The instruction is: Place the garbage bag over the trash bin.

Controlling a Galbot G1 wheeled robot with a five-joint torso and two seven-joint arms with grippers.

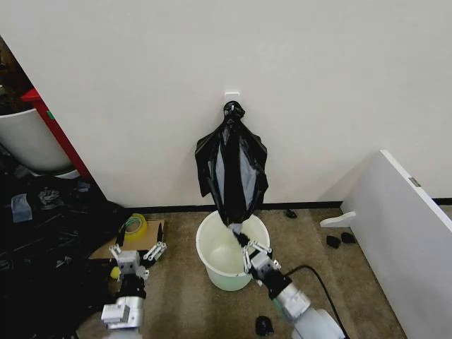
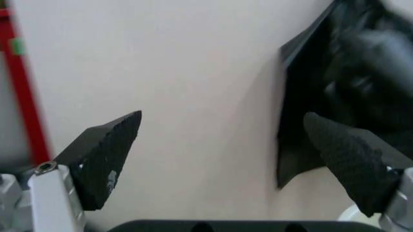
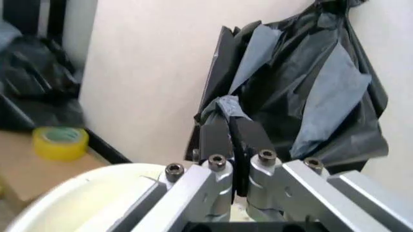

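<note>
Right gripper [image 1: 244, 244] sits nearest me, at the near rim of the trash bin [image 1: 206, 258], its fingers [image 3: 216, 137] pinching the bottom corner of the garbage bag [image 1: 233, 176]. I see that bag hanging against the wall from a hook, directly above the bin. Left gripper [image 1: 135, 248] is moving, spread and empty, beside the bin. I judge we're early: bag gripped, nothing yet opened or fitted over the rim.

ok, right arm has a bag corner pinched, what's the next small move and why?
Probably draw the right gripper down and back: its fingers are shut on the garbage bag's lower tip, which hangs from the wall over the trash bin. The left gripper is moving, open, beside it.
</note>
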